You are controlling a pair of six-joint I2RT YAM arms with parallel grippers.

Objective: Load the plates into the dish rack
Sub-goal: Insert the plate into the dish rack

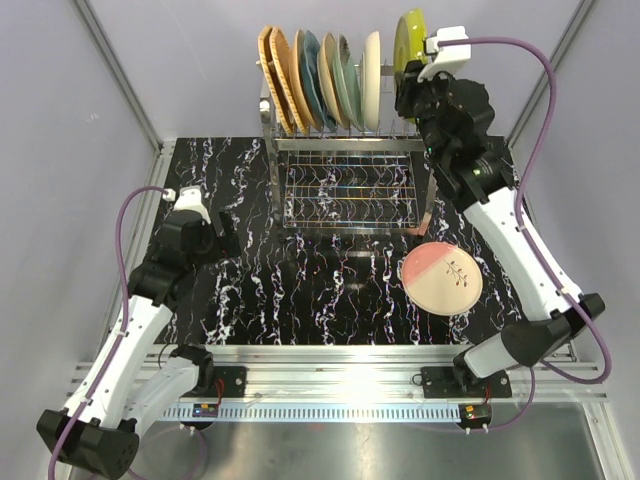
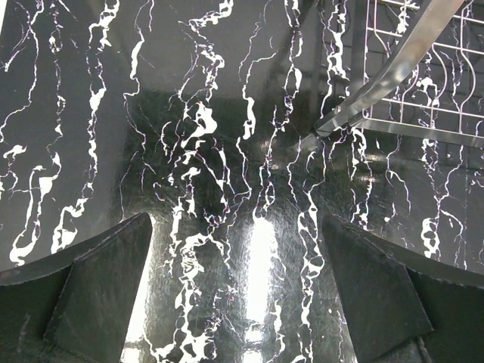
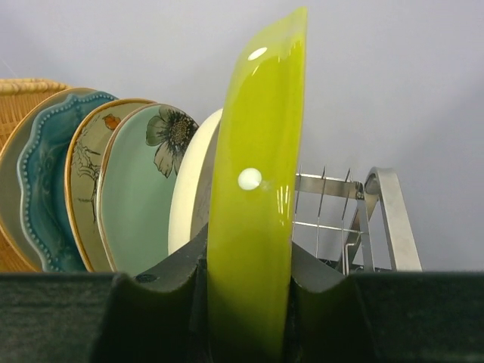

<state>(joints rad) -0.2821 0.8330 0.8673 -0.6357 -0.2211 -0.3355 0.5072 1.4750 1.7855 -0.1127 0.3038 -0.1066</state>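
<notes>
At the right end of the dish rack's (image 1: 345, 150) top tier, a yellow-green plate (image 3: 257, 212) stands on edge, pinched between the fingers of the right claw (image 3: 249, 272), whose arm stretches up from the near edge. Other plates (image 1: 320, 75) stand upright in a row to its left. A pink-edged plate (image 1: 441, 277) lies flat on the black marbled surface (image 1: 330, 290). The left arm sits folded low, its claw (image 2: 242, 302) spread wide.

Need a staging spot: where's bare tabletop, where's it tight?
Free: table between left gripper and pink plate, in front of the rack; also left of the rack. Tight: rack top, plates packed, right gripper holding the yellow plate at its right end.
</notes>
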